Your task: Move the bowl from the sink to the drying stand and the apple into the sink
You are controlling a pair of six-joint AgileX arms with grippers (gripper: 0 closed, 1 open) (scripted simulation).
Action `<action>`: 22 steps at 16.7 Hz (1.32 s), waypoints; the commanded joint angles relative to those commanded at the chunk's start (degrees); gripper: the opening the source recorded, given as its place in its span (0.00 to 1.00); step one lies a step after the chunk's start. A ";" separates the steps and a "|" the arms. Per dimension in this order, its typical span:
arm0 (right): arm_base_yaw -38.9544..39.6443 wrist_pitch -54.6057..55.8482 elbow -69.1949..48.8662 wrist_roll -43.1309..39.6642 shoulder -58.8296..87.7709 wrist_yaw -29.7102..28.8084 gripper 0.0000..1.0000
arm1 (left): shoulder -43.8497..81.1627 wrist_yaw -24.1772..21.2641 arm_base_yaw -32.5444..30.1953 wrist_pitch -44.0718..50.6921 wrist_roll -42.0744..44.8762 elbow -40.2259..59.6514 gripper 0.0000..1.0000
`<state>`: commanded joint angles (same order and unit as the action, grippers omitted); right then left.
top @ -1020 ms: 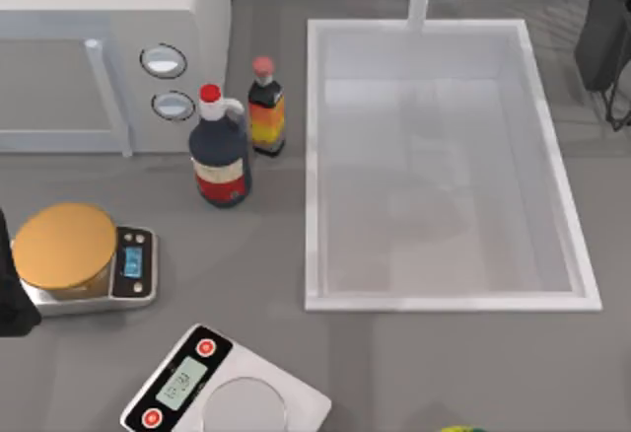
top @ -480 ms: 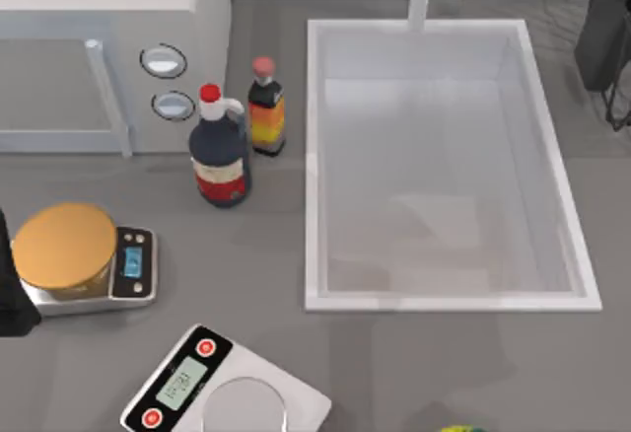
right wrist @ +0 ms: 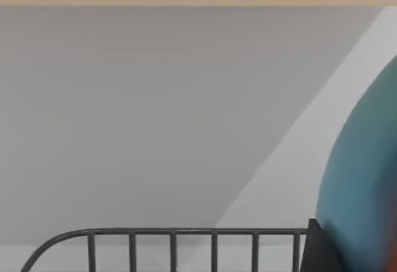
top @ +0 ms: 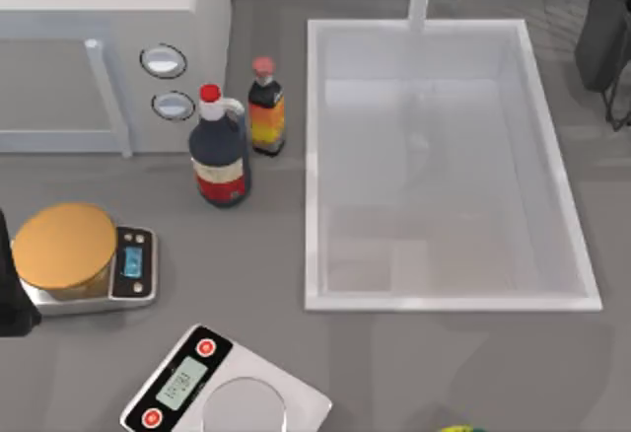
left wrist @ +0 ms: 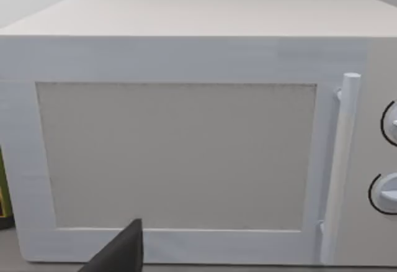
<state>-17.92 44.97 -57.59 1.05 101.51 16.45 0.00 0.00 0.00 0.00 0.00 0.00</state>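
A: Bowl (right wrist: pixel 366 179) out of the sink (top: pixel 314 166) already, hanging close against the right gripper (right wrist: pixel 319 250), just above the top rail of the drying stand (right wrist: pixel 173 235).

B: Clamped on it or let go?

A: Cannot tell from here. Looks carried, judging by how near the teal inside sits, but no clear sight of the hold.

B: Left gripper (left wrist: pixel 121 253)?

A: Parked at the tabletop's left edge, facing the microwave (left wrist: pixel 186 154). Cannot tell its state either.

B: So: step 1 nearly done, step 2 with the apple not yet begun. Risks?

A: Mostly the set-down. Could catch the bowl's rim on that rail if lowered too early. Could also tip or roll off the wires if released while tilted, being glossy and round.

B: And a weak pinch on a thin rim?

A: Might slip before reaching the slots and drop onto the tabletop. Better to clear the rail fully, level out, then lower slowly.
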 joint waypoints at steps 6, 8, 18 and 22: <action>0.35 2.19 1.52 -0.12 1.45 -0.56 0.00 | 0.00 0.00 0.00 0.00 0.00 0.00 1.00; 0.35 2.19 1.52 -0.12 1.45 -0.56 0.15 | 0.00 0.00 0.00 0.00 0.00 0.00 1.00; 0.35 2.19 1.52 -0.12 1.45 -0.56 0.90 | 0.00 0.00 0.00 0.00 0.00 0.00 1.00; 0.35 2.19 1.52 -0.12 1.45 -0.56 1.00 | 0.00 0.00 0.00 0.00 0.00 0.00 1.00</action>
<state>-17.58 47.16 -56.07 0.93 102.96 15.88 0.00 0.00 0.00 0.00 0.00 0.00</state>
